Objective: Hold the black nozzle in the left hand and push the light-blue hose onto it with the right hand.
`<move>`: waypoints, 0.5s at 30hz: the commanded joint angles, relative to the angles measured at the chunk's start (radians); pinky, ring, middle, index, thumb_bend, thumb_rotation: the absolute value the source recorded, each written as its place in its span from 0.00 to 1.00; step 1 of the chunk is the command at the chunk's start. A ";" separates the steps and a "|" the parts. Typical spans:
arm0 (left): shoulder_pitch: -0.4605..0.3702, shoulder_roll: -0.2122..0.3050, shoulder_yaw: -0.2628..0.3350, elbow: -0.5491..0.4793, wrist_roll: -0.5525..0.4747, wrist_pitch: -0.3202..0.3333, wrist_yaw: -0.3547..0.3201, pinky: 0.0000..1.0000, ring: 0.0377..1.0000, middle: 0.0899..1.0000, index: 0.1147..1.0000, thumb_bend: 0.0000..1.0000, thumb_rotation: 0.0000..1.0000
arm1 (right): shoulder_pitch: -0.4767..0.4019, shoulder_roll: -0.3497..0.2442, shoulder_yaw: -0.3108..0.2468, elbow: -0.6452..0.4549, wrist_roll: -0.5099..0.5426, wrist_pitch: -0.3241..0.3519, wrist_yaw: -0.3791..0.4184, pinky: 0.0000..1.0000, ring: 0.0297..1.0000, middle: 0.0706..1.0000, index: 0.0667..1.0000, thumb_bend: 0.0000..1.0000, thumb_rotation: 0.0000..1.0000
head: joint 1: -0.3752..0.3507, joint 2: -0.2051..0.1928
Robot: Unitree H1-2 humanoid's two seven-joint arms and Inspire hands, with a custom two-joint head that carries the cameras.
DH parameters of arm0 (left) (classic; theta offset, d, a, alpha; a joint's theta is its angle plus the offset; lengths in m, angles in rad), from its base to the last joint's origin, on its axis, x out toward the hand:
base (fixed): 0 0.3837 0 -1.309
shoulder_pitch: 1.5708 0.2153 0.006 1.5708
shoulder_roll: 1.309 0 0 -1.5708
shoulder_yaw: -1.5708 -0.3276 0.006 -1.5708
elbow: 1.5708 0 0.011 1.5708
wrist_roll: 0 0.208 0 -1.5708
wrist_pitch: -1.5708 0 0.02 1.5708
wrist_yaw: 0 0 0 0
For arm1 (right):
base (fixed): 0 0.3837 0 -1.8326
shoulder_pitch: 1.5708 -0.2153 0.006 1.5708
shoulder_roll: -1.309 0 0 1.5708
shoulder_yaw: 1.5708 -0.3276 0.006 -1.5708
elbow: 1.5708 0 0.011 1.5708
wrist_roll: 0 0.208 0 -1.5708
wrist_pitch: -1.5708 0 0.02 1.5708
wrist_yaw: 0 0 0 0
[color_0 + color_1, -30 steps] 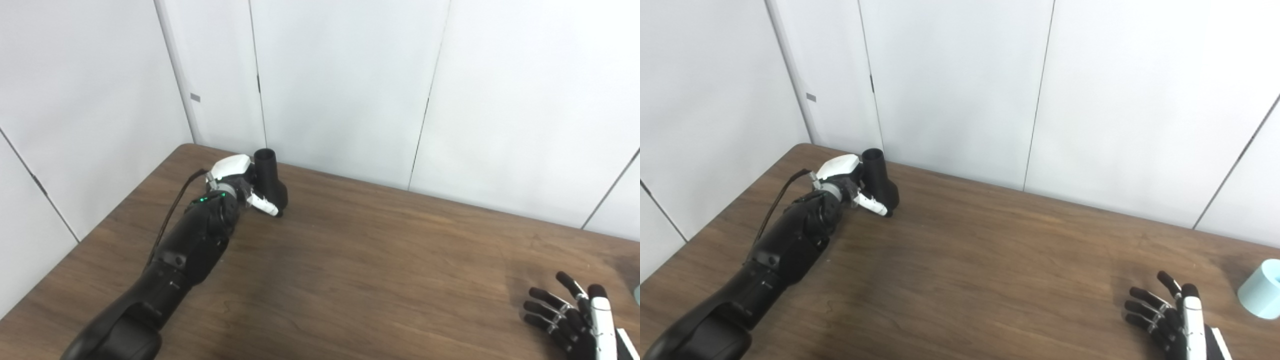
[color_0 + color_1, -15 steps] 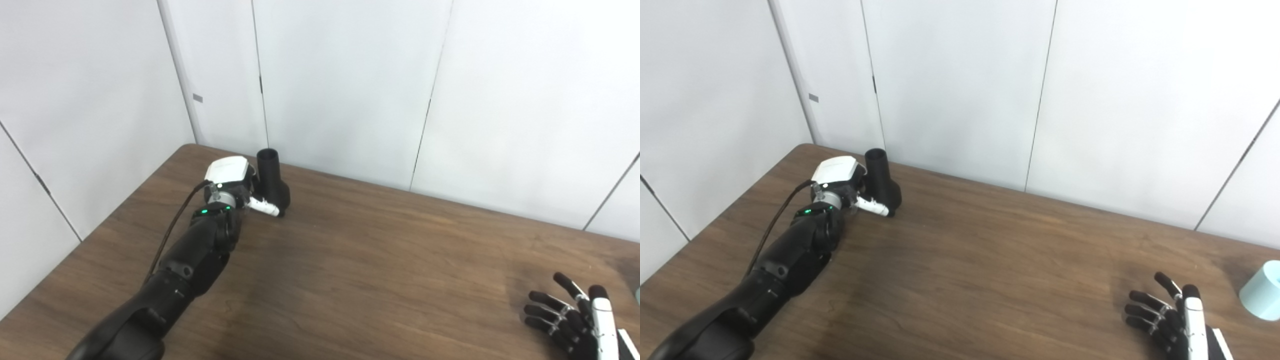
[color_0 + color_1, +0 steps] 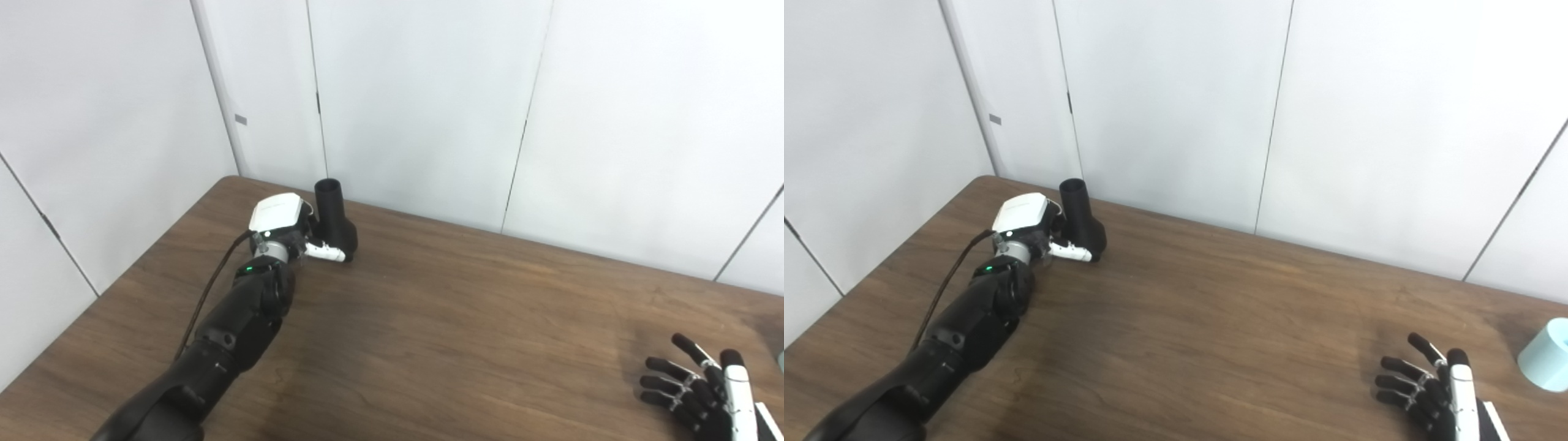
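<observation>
The black nozzle is held upright over the brown table, at its far left near the wall. My left hand holds the nozzle from its left side. Its white thumb lies across the front of the nozzle's wide base, and the fingers are hidden behind the nozzle. My right hand hovers at the bottom right, open, palm facing left, holding nothing. The light-blue hose lies at the table's right edge, just right of that hand, and is cut off by the picture's edge.
White wall panels rise directly behind the table's far edge, close behind the nozzle. A black cable runs along my left forearm. Bare wood lies between the two hands.
My left hand has kept hold of the nozzle and turned, and its thumb has swung level across the nozzle's base. The right hand has barely moved.
</observation>
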 commanded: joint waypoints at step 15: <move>0.005 0.025 -0.037 -0.101 0.024 -0.014 -0.016 0.85 0.72 0.60 0.42 0.52 0.05 | -0.003 -0.010 0.003 -0.012 0.001 -0.005 0.006 0.51 0.55 0.60 0.83 0.30 1.00 | -0.004 0.009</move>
